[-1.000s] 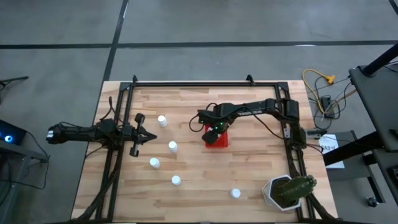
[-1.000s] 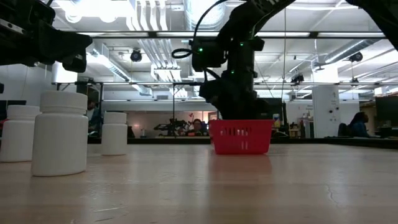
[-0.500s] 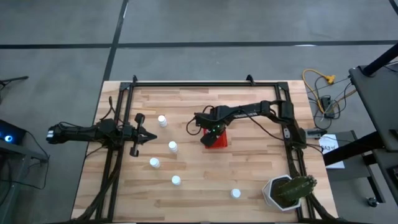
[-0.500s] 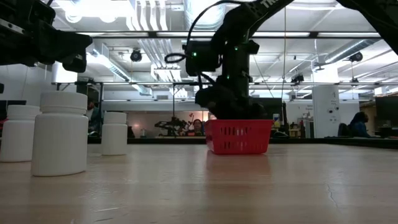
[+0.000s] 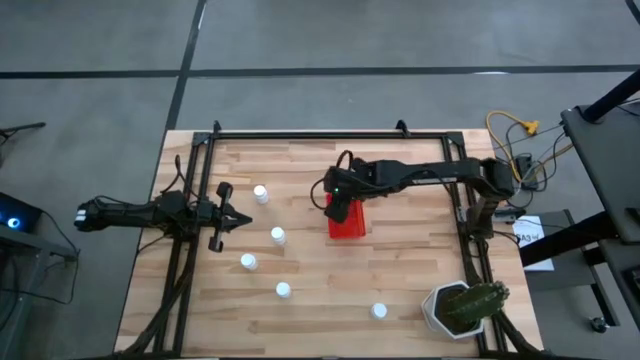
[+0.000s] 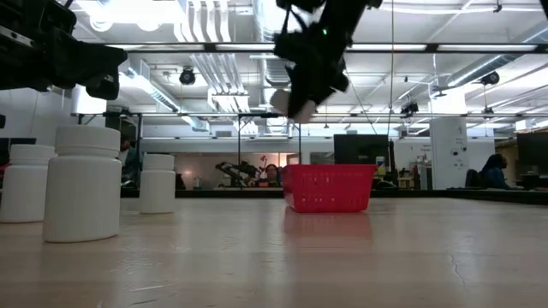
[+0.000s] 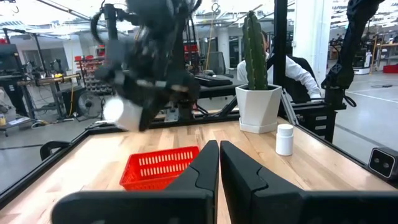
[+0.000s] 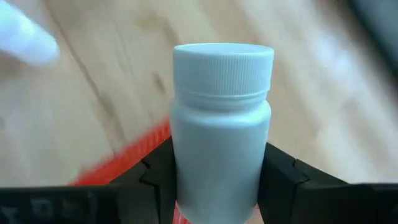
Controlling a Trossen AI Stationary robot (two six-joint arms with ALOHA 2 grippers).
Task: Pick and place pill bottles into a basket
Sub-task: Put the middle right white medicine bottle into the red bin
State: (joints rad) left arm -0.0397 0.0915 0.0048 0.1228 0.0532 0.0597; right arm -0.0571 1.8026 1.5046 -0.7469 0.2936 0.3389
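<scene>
My right gripper (image 8: 217, 180) clamped a pill bottle (image 8: 221, 124) above the basket (image 5: 348, 222), seemingly its left edge; left gripper (image 7: 219, 163) pinched shut.

basket (image 8: 118, 158): blurred, mostly hidden | held bottle (image 8: 221, 130): base cut off

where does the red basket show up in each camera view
High view: the basket sits right of the table's middle, partly under the right gripper.
Low view: centre, on the table, below the raised gripper.
Left wrist view: lower left of centre, under the held pill bottle.
Right wrist view: only a red edge shows behind the clamped bottle.
Shared landmark: the right gripper, its jaws shut on that bottle.
</scene>
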